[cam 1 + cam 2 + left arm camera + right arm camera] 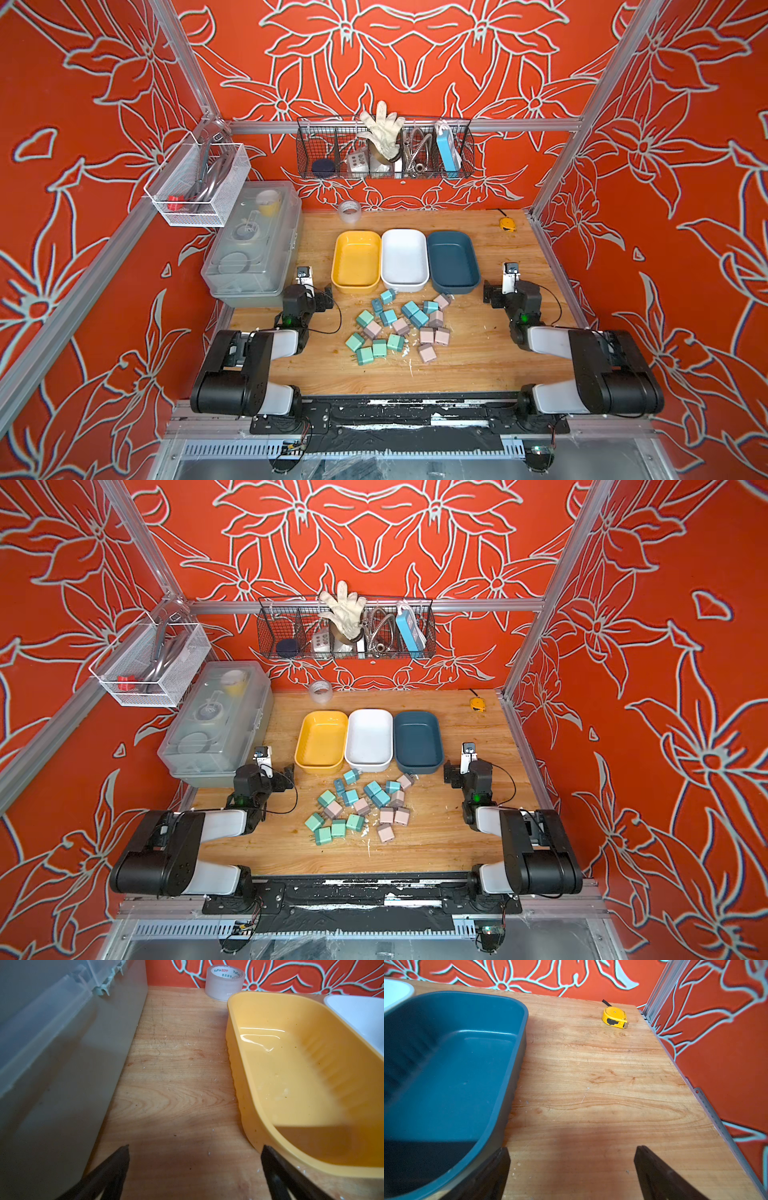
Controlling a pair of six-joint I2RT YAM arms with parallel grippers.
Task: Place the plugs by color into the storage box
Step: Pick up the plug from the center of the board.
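In both top views the plugs (397, 326) (359, 808) lie in a loose pile on the wooden table, mint green towards the left, teal in the middle and pale pink to the right. Just behind them the storage box stands as three empty trays side by side: yellow (356, 259), white (404, 257) and dark blue (453, 259). My left gripper (309, 291) (195, 1148) is open over bare wood beside the yellow tray (291, 1068). Beside the dark blue tray (446, 1068), my right gripper (571, 1149) (509, 289) is open too. Neither wrist view shows the plugs.
A large translucent lidded box (253, 245) (52, 1064) stands close to the left gripper. A tape roll (224, 982) sits at the back wall and a yellow tape measure (614, 1017) at the back right. Wire baskets (384, 149) (199, 183) hang on the walls.
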